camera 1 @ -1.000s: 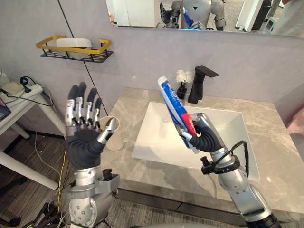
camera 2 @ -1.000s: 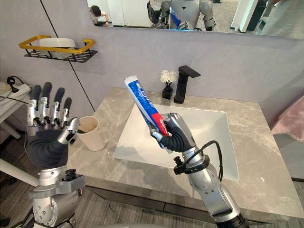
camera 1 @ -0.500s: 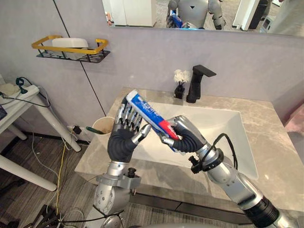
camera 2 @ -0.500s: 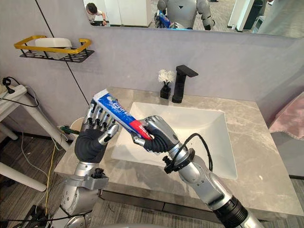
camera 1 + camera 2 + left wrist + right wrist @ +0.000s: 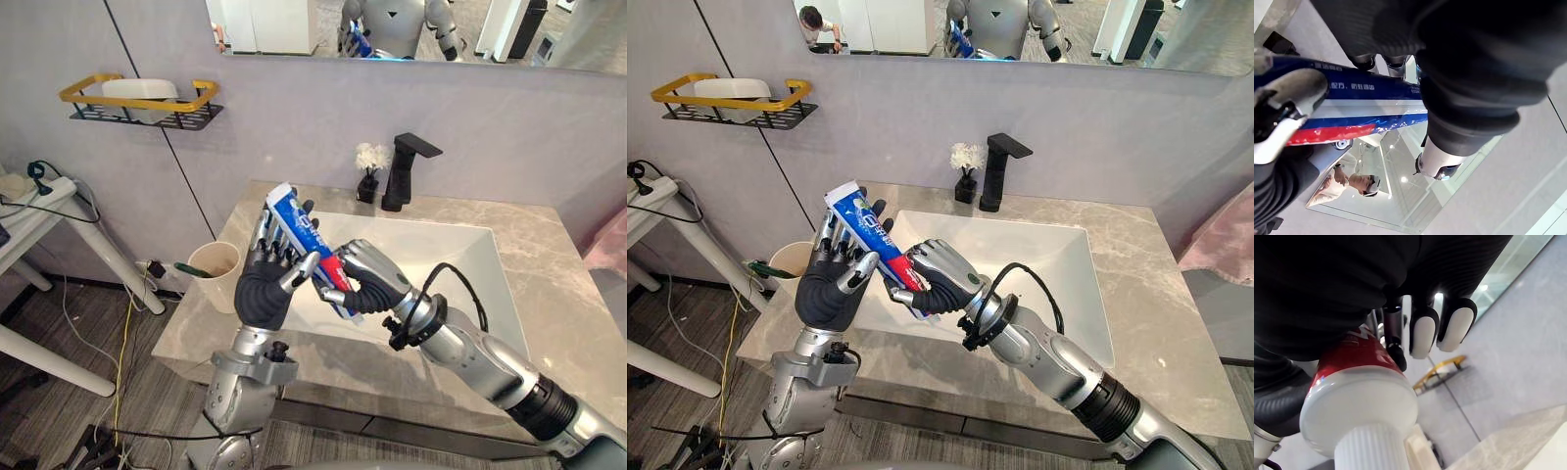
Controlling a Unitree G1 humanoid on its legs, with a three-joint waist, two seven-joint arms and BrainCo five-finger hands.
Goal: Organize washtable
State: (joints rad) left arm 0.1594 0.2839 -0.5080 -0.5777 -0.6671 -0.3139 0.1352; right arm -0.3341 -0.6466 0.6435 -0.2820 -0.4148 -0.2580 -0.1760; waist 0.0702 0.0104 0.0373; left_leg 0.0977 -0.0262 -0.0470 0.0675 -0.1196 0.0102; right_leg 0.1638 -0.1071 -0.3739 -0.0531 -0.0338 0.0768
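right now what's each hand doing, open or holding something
Left hand: open, straight fingers against the back of the toothpaste tube.
Right hand: shut on the toothpaste tube, near its capped end.

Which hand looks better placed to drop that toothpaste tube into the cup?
Left, probably. The cup stands at the left edge of the counter, beside the left hand, whose straight fingers back the toothpaste tube. The right hand grips its cap end, farther off.
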